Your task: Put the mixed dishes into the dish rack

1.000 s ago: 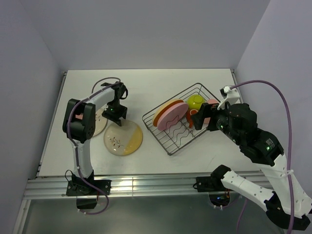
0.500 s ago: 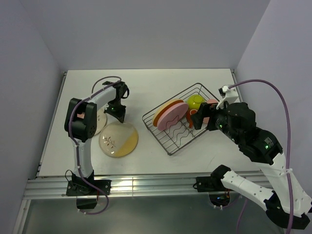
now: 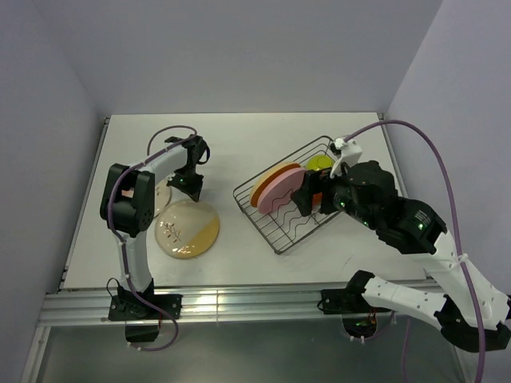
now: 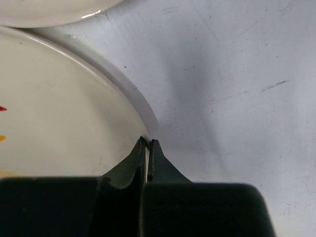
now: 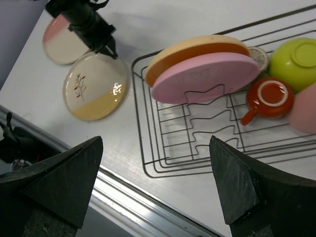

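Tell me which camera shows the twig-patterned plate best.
The right wrist view: the twig-patterned plate shows nearly whole, with its twig motif and yellow band clear. The top external view also shows the plate whole, but smaller and with the motif faint. The left wrist view shows only part of its cream face and rim, at the left gripper.

Scene brightly, evenly lit from overhead; light diffuse. Soft shadows cast under arms on white table (image 3: 239,140). Glare spot caught on twig-patterned plate (image 5: 96,86) in right wrist view. There, fingers (image 5: 59,182) of right gripper (image 5: 155,143) rendered dark, blurred. Left wrist close-up soft; grey shadow band seen along plate rim.
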